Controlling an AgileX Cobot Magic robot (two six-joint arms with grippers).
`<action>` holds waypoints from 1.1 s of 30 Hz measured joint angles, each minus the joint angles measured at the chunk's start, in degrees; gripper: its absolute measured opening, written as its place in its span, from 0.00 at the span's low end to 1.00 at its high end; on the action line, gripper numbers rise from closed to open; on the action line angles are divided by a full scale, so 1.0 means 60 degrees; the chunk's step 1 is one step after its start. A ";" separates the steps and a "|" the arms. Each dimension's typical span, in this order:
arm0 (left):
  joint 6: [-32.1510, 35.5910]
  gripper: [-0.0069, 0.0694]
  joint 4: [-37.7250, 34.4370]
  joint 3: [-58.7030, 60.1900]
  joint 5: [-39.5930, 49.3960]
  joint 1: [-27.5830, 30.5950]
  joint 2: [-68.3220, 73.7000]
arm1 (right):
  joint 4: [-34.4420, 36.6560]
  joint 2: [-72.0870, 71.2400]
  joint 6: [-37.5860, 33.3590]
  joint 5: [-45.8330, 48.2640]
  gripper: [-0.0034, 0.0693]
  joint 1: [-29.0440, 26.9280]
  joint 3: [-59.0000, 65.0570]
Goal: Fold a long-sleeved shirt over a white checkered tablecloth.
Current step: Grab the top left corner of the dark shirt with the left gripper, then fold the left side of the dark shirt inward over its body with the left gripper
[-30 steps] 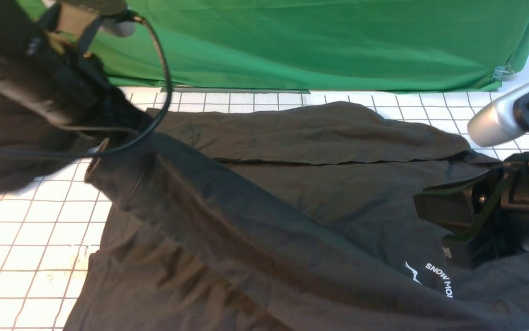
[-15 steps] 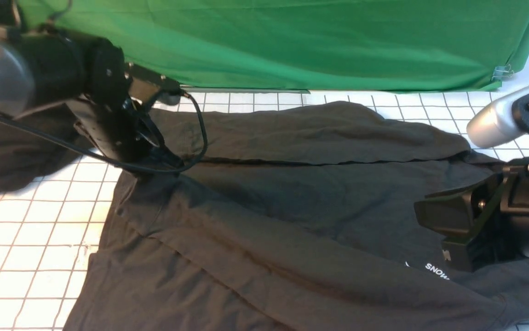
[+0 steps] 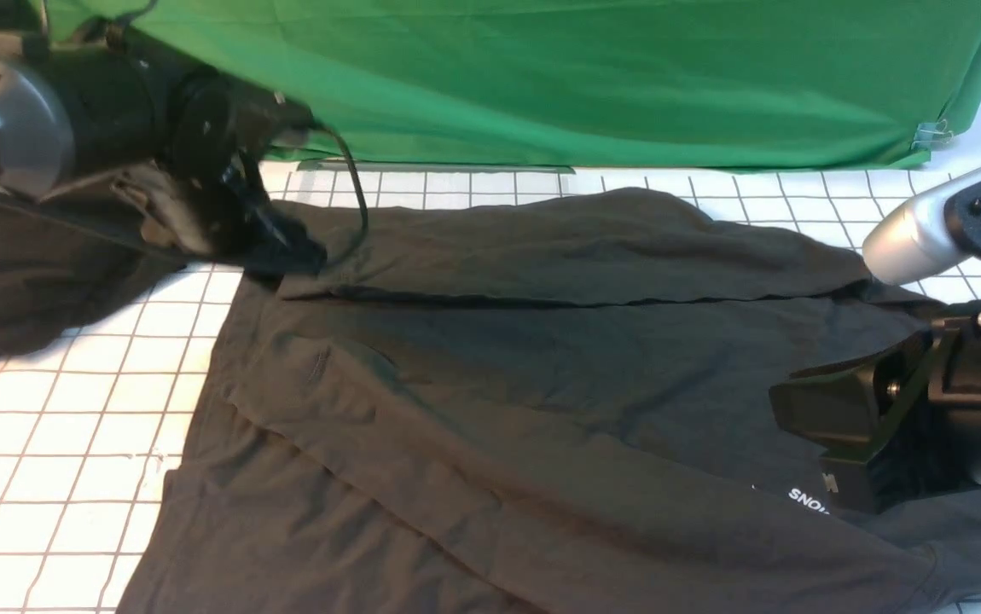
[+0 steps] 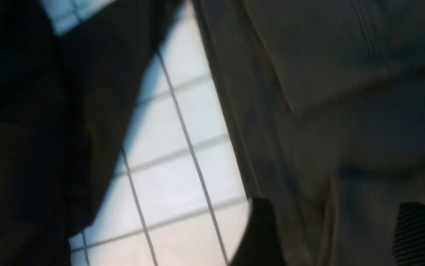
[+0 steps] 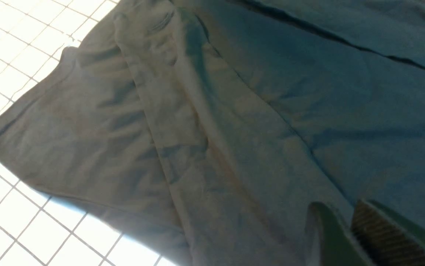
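The long-sleeved shirt (image 3: 542, 384) lay spread across the middle of the white checkered tablecloth (image 3: 47, 443) that covered the counter, running from the near left edge toward the right arm. 1 sleeve (image 3: 456, 426) lay diagonally over the body, its cuff end toward the far left, and a second layer (image 3: 584, 247) was folded along the far side with a straight dark edge below it. Part of a white print (image 3: 806, 501) showed just beside the right gripper (image 3: 823, 443). That gripper was above the shirt; in the right wrist view its jaws stood nearly together clear of the cloth, with no fabric between them. The left gripper (image 3: 286, 247) was at the far left corner of the shirt, blurred in the front view; in the left wrist view its 2 fingers (image 4: 260, 232) stood wide apart with nothing between them, above the shirt's edge. A blacker garment heap (image 3: 21, 281) sat at the far left, in front of the green backdrop (image 3: 584, 85).
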 joint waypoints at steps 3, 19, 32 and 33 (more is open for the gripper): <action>-0.0474 0.73 -0.0544 -0.0696 -0.0010 0.0299 0.0226 | 0.0000 0.0000 0.0000 0.0000 0.19 0.0000 0.0000; 0.0424 0.66 -0.3895 -0.3327 0.0504 0.0930 0.3524 | 0.0009 0.0000 -0.0042 0.0000 0.22 0.0000 0.0000; 0.0673 0.15 -0.4073 -0.3398 0.0594 0.0931 0.3578 | 0.0009 0.0000 -0.0066 0.0000 0.23 0.0000 0.0000; 0.0780 0.14 -0.4073 -0.3398 0.0654 0.0931 0.3472 | 0.0009 0.0000 -0.0066 0.0000 0.23 0.0000 0.0000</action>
